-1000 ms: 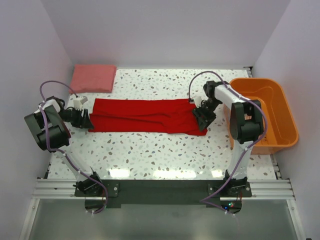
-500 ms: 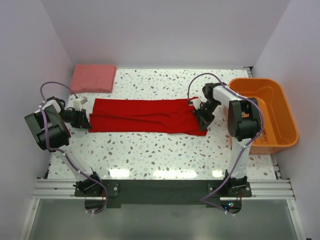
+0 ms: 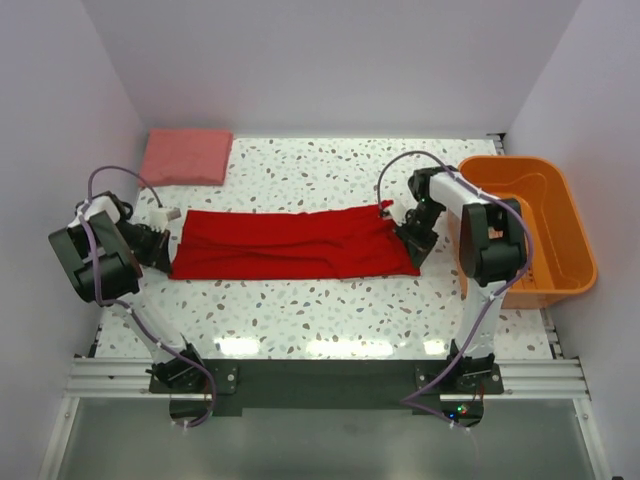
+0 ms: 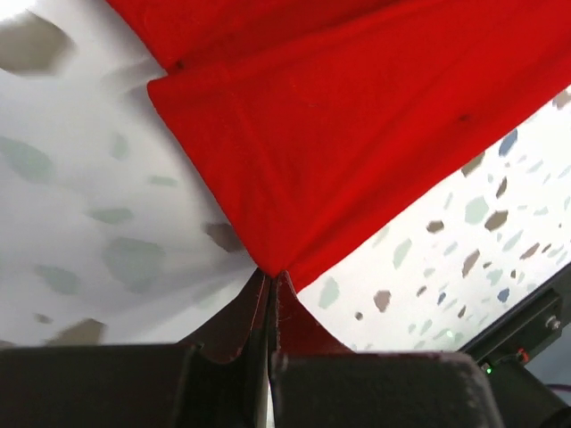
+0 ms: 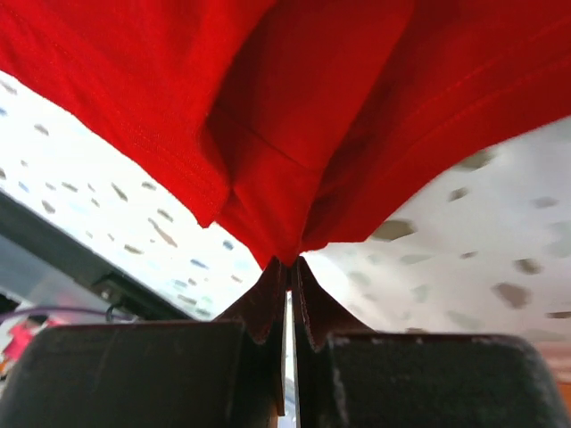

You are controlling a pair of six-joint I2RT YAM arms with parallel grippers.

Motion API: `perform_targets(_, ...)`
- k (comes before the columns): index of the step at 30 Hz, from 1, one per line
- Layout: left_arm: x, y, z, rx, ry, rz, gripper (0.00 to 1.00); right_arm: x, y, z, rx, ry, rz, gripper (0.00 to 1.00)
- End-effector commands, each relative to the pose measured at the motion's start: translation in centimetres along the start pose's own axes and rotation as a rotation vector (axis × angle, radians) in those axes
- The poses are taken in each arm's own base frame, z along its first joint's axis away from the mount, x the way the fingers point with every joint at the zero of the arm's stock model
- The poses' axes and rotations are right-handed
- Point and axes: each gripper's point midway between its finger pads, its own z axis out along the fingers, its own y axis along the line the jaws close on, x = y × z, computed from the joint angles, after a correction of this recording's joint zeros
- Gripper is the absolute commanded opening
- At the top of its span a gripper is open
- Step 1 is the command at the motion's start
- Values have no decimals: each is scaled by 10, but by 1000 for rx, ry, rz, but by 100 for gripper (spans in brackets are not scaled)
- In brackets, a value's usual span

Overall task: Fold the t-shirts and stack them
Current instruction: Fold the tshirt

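A red t-shirt [image 3: 290, 243] lies folded into a long band across the middle of the speckled table. My left gripper [image 3: 168, 252] is shut on its left end; in the left wrist view the cloth [image 4: 357, 134] runs to a point pinched between the fingertips [image 4: 272, 275]. My right gripper [image 3: 413, 245] is shut on the right end, where bunched red fabric [image 5: 321, 125] is pinched at the tips [image 5: 290, 263]. A pink folded t-shirt [image 3: 186, 156] rests at the back left corner.
An orange bin [image 3: 560, 235] stands at the right edge of the table, just behind the right arm. White walls close in the table on the left, back and right. The arm bases sit on a black rail [image 3: 320, 380] at the near edge.
Both grippers have closed on the ends of the red t-shirt. The shirt has shifted slightly toward the near edge and its band now looks pulled longer and flatter.
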Motion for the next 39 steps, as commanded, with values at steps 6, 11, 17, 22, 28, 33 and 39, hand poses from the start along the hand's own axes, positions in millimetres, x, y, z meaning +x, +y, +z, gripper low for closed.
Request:
perform_targets(6,35,-18,1,-50,49,81,0,26,25,0,1,58,-2,1)
perform_targets(11,4,-14,-14,-74,-60,107,28,11,21,-20,36,3,16,36)
perform_targets(17,-74,-49,-80,-67,-362,364,51,-1,34,-59,35,-104,19,44)
perform_targets(22,-118,-143,-72,42,-501,727,53,-19,62,-63,-109,-194,69,42)
perform_targets(28,-141,-286,4,219,-609,1070,53,-23,65,-34,-190,-182,139,42)
perform_targets(33,-122,-377,67,260,-652,1366,55,-25,56,-22,-177,-158,180,43)
perform_targets(39,-106,-429,115,313,-644,1505,54,-12,62,-7,-217,-98,220,40)
